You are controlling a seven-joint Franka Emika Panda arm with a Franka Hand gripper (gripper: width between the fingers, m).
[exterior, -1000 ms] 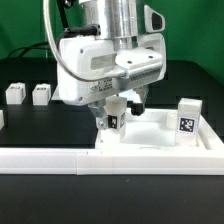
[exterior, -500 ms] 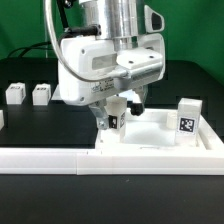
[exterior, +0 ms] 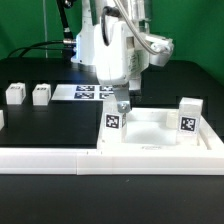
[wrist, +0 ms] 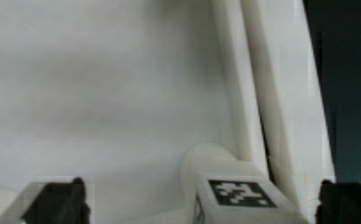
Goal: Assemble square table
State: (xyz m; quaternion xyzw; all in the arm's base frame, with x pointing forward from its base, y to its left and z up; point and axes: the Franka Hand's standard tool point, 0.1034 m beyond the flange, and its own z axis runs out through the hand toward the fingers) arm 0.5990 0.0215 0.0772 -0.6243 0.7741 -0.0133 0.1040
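The white square table top (exterior: 152, 138) lies tray-like behind the long rail. One tagged white leg (exterior: 115, 119) stands upright at its corner on the exterior view's left, and another leg (exterior: 188, 115) stands at the corner on the right. My gripper (exterior: 126, 100) hangs just above the left leg, open and holding nothing. In the wrist view the gripper (wrist: 198, 204) has its dark fingertips (wrist: 54, 200) wide apart, with the tagged leg (wrist: 241, 192) between them untouched and the table top's rim (wrist: 275, 90) running alongside. Two loose legs (exterior: 14, 94) (exterior: 41, 94) sit on the exterior view's left.
The long white low rail (exterior: 60, 158) runs across the front of the table. The marker board (exterior: 92, 92) lies behind the arm. Another white part (exterior: 2, 118) shows at the exterior view's left edge. A green backdrop stands behind.
The gripper has stayed open and turned above the left leg. The leg stays standing at the table top's corner.
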